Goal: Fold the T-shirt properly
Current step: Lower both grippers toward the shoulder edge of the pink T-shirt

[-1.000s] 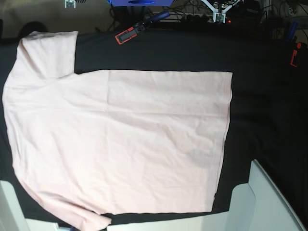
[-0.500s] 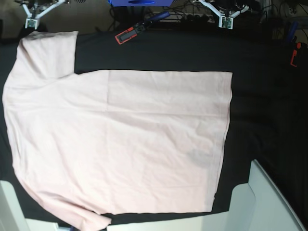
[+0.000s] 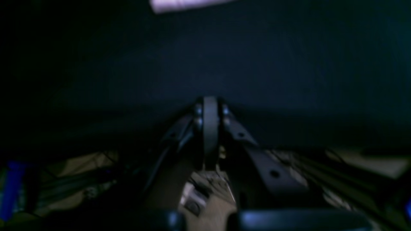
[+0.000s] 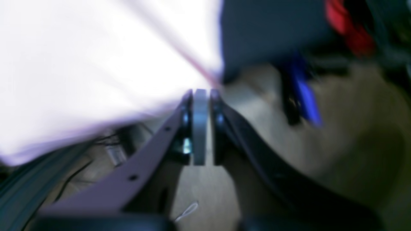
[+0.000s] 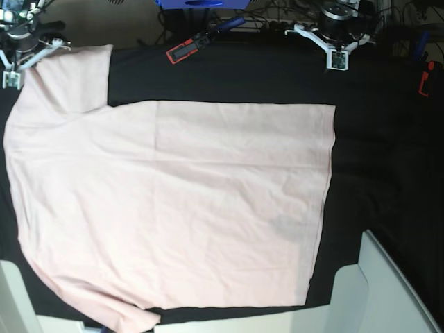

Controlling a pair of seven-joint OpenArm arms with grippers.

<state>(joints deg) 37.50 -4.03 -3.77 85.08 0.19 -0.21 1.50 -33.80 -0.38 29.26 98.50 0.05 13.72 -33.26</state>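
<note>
I see the large pale pink cotton T-shirt (image 5: 173, 208) spread flat, plain side up, across the black-covered desk (image 5: 388, 139), ready for folding. At upper left my right end effector (image 5: 17, 59) looks nearly closed, empty, beside the sleeve. At upper right, my left end effector (image 5: 336, 59) is closed, empty.

Pale pink T-shirt (image 5: 173, 208), plain, no print showing, on a black worktop (image 5: 388, 159) cloth. Red-and-black clamp (image 5: 184, 50) with blue handle at the far edge. White panels (image 5: 378, 291) at the near right corner.
</note>
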